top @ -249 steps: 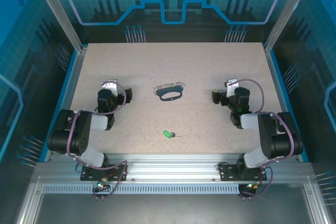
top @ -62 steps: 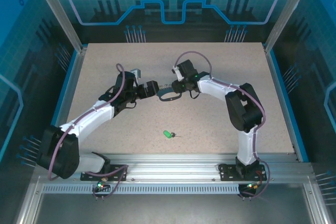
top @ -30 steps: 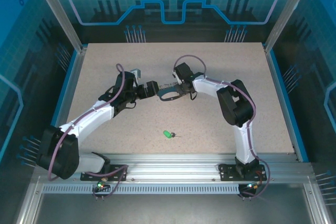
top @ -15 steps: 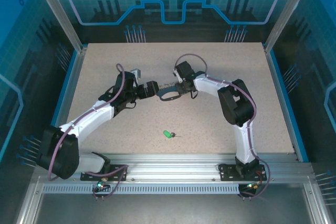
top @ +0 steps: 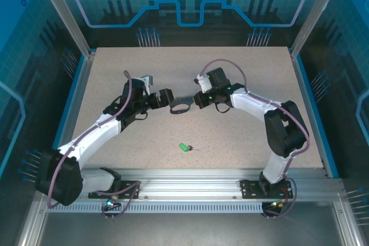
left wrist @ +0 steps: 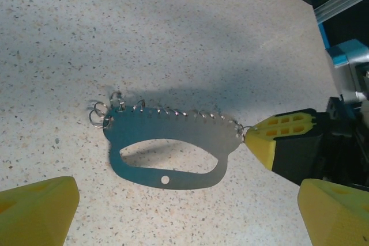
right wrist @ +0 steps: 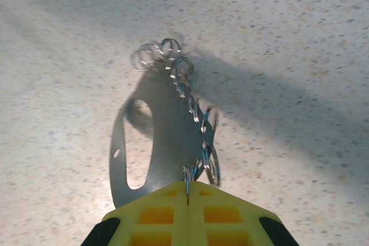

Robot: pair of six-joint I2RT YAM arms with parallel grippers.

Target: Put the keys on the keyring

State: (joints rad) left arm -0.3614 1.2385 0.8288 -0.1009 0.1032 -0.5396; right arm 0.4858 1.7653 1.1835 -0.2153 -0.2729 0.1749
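Observation:
The keyring (top: 180,107) is a dark flat oval loop with a row of small silvery rings along one edge. My right gripper (top: 197,99) is shut on its ring end. In the right wrist view the yellow fingertips (right wrist: 173,214) pinch a wire ring, and the keyring (right wrist: 167,136) hangs out beyond them. It seems slightly off the table, with its shadow to one side. My left gripper (top: 168,98) is open just left of it. The left wrist view has the keyring (left wrist: 173,129) ahead of my left gripper (left wrist: 184,200). The green-headed key (top: 183,147) lies alone nearer the front.
The speckled table (top: 242,67) is bounded by blue side rails and a metal front rail (top: 184,180). Both arms reach in toward the middle, their forearms angled across the table. My right gripper's yellow finger (left wrist: 279,136) shows at the right of the left wrist view.
My right gripper has shut on the keyring's ring end. The right arm's elbow has swung out to the right, and the keyring has shifted slightly left and forward. The left arm has risen and reached in toward the middle.

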